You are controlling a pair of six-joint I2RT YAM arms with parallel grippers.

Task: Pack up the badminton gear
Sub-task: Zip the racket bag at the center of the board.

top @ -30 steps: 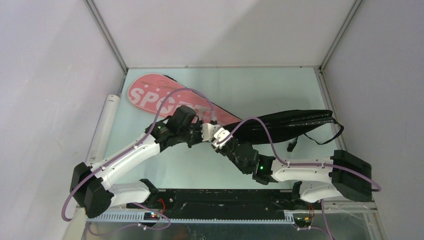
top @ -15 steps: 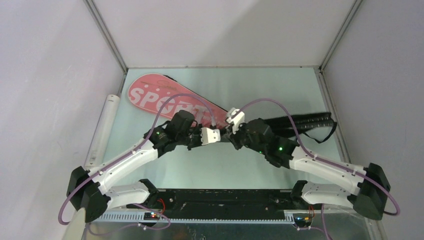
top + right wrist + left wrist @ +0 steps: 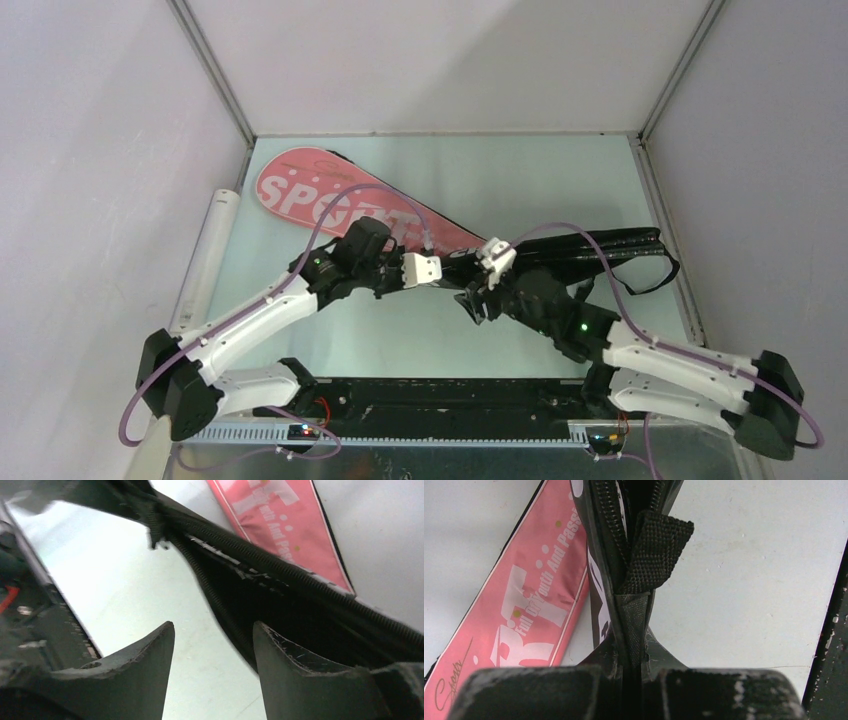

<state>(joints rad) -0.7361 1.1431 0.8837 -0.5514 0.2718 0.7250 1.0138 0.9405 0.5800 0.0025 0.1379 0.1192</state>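
**A:** Pink fabric "SPORT" bag (image 3: 330, 195), orientation?

**B:** Flat on the pale desk (image 3: 540, 180). Long axis diagonal: wide end far-left, narrow end pointing near-right.

**A:** Black zippered bag (image 3: 610, 243)?

**B:** Its narrow end overlaps the edge of the pink bag's narrow end. Long axis runs rightward away from the pink bag, wide end pointing right. Zip parted near the narrow end.

**A:** Left jaws?

**B:** Clamped on the black bag's narrow end, just below its woven black tab (image 3: 656, 550), immediately right of the pink bag.

**A:** Right jaws?

**B:** Standing apart, gripping nothing. Bare desk between them, with the black bag's zip edge just beside one of them.

**A:** Long translucent white tube (image 3: 205, 262)?

**B:** Left of the pink bag and apart from it. Long axis runs near to far.
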